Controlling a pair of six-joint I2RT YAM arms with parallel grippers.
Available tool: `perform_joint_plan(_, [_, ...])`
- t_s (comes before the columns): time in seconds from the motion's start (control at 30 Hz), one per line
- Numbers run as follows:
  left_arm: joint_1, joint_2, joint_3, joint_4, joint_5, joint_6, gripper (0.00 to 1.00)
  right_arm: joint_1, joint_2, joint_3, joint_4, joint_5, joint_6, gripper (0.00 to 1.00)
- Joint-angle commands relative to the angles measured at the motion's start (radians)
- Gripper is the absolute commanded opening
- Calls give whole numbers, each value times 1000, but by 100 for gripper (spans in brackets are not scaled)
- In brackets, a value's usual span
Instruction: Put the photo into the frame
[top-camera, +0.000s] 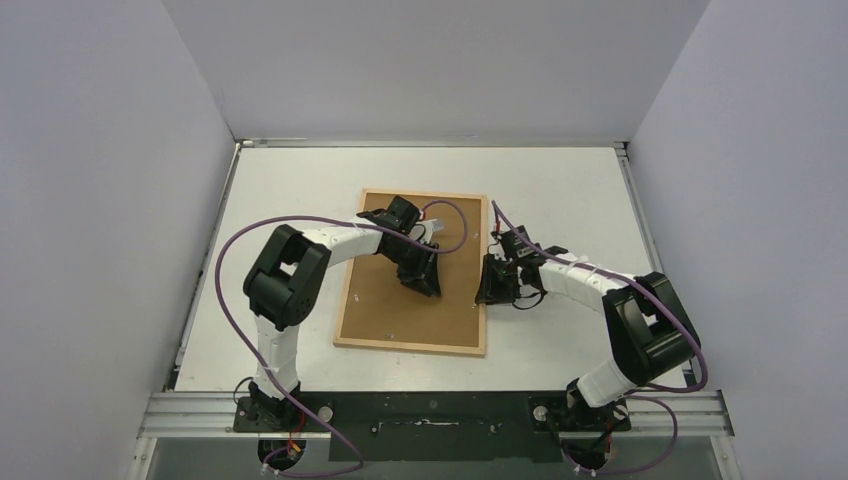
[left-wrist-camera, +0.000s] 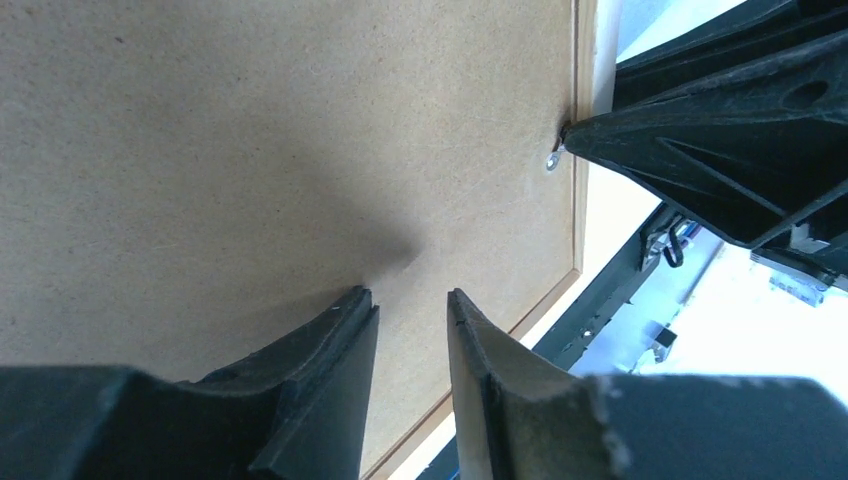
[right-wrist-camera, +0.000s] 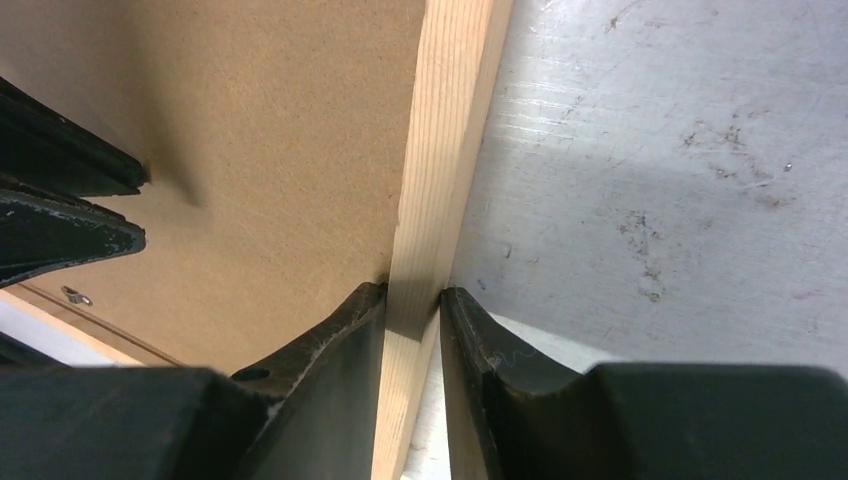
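Right gripper (right-wrist-camera: 412, 292) pinches the right bar of the frame (right-wrist-camera: 450, 120), fingers closed on the wood | left gripper (left-wrist-camera: 412, 295), fingers narrowly apart and empty, tips at the backing board (left-wrist-camera: 250, 130) | photo not visible to us, possibly beneath the board | we judge: keep the bar steady, press the board flat without tilting.
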Motion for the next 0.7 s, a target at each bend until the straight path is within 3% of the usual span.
perform_joint_plan(0.0, [29,-18,38,-1,-50,0,35,-24,-17,32,-120,-8,-25,23])
perform_joint_plan(0.1, [63,-88,53,43,-14,-48,46,-33,-28,89,-140,90,8,48])
perform_joint_plan(0.23, [119,-202,40,58,-64,-83,57,-36,-37,151,-150,169,56,63])
perform_joint_plan(0.47, [195,-352,-109,-86,-464,-63,72,-11,31,217,-198,218,94,66])
perform_joint_plan(0.67, [255,-394,-243,-95,-499,-105,74,30,97,243,-166,198,133,61])
